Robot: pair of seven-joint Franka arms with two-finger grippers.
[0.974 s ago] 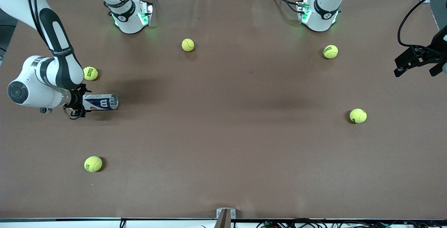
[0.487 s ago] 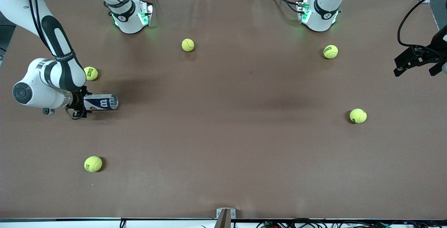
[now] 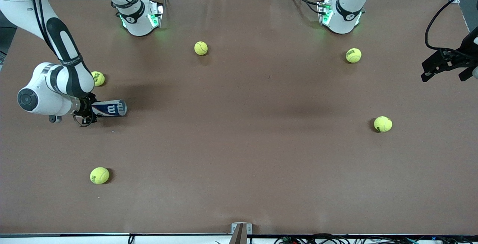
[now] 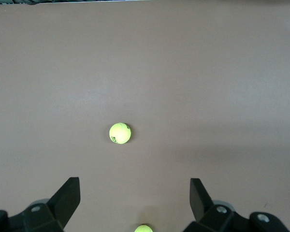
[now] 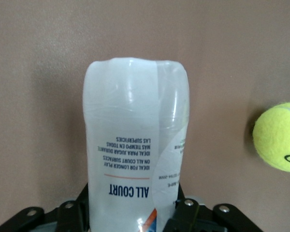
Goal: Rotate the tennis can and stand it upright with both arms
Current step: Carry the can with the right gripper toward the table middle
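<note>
The tennis can [image 3: 111, 108] lies on its side at the right arm's end of the table, its navy "W" label facing up and its metal rim toward the table's middle. My right gripper [image 3: 88, 110] is shut on the can's other end. In the right wrist view the can [image 5: 135, 140] fills the space between the black fingers [image 5: 183, 217] of the right gripper [image 5: 135, 220]. My left gripper [image 3: 446, 66] waits open in the air over the left arm's end of the table. In the left wrist view it [image 4: 135, 186] holds nothing.
Several yellow-green tennis balls lie scattered on the brown table [image 3: 239, 143]. One ball [image 3: 98, 78] is close beside the right arm's wrist and shows in the right wrist view [image 5: 279, 137]. Another ball [image 3: 382, 123] lies below the left gripper [image 4: 120, 133].
My right gripper has closed on the end of the tennis can, and the right arm has shifted slightly toward it. The left arm has not moved.
</note>
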